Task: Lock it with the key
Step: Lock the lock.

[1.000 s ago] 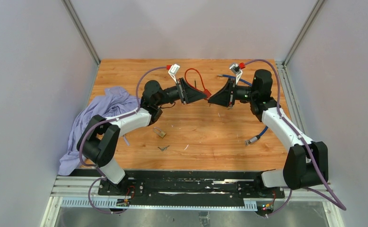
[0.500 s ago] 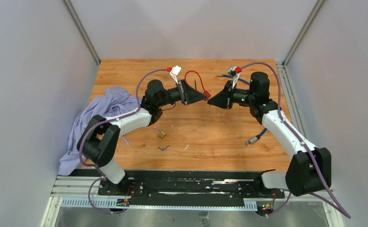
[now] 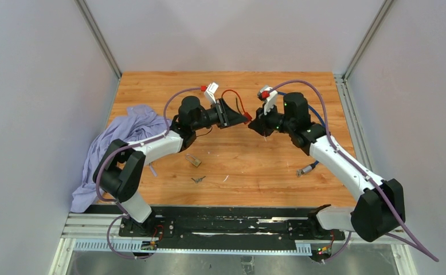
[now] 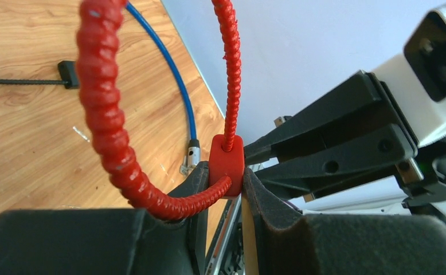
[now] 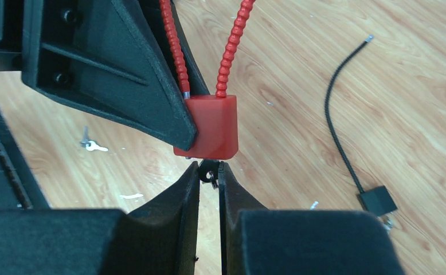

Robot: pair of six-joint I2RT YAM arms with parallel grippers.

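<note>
A red cable lock hangs above the table, its ribbed cable (image 4: pixel 103 114) looping up from its body (image 4: pixel 226 163). My left gripper (image 4: pixel 226 179) is shut on that body from both sides. In the right wrist view the lock body (image 5: pixel 212 126) sits just ahead of my right gripper (image 5: pixel 209 172), whose jaws are shut on the black head of a key (image 5: pixel 209 170) that sticks out of the lock's underside. From above, the two grippers meet tip to tip, left (image 3: pixel 243 117) and right (image 3: pixel 254 123), over the back middle of the table.
A small brass padlock (image 3: pixel 194 161) and loose keys (image 3: pixel 198 179) lie on the wood near the left arm. A purple cloth (image 3: pixel 123 137) drapes over the left edge. A blue cable (image 3: pixel 315 163) lies to the right. A black cable lock (image 5: pixel 379 200) rests beneath.
My right arm has dipped and turned and brought its jaws to the lock's underside, closing them on the key. The left gripper has moved slightly down with the red lock.
</note>
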